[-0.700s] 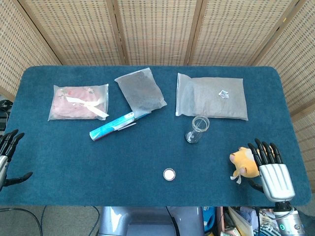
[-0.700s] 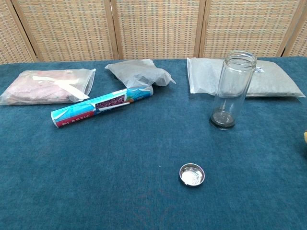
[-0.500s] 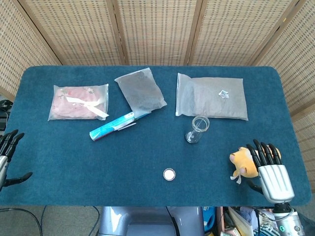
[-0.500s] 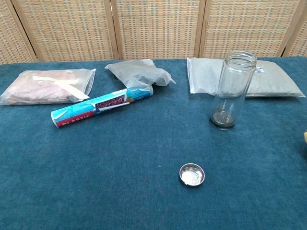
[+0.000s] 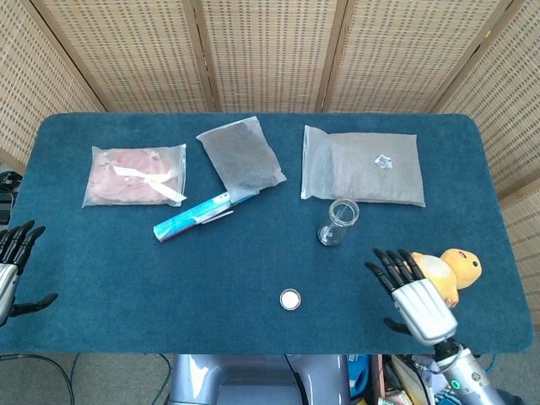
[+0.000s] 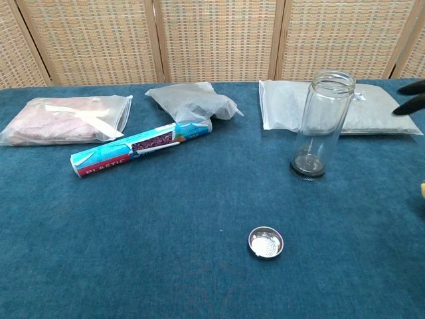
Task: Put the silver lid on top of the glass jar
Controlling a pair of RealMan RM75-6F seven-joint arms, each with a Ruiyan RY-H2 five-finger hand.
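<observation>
The silver lid (image 5: pixel 290 298) (image 6: pixel 265 242) lies on the blue table near its front edge, hollow side up. The glass jar (image 5: pixel 337 222) (image 6: pixel 322 124) stands upright and uncovered, behind and to the right of the lid. My right hand (image 5: pixel 412 292) hovers over the table's front right, fingers spread, holding nothing; only its dark fingertips (image 6: pixel 412 96) show at the right edge of the chest view. At the left edge is my left hand (image 5: pixel 10 270), open and off the table.
A yellow plush toy (image 5: pixel 447 268) lies just behind my right hand. A plastic wrap roll (image 5: pixel 192 216) lies left of centre. Three bagged items line the back: pink (image 5: pixel 135 175), dark grey (image 5: pixel 240 158), and pale grey (image 5: pixel 363 166) behind the jar.
My right hand has moved left and inward from the table's right edge, past the plush toy, toward the jar and lid. The left hand has not moved.
</observation>
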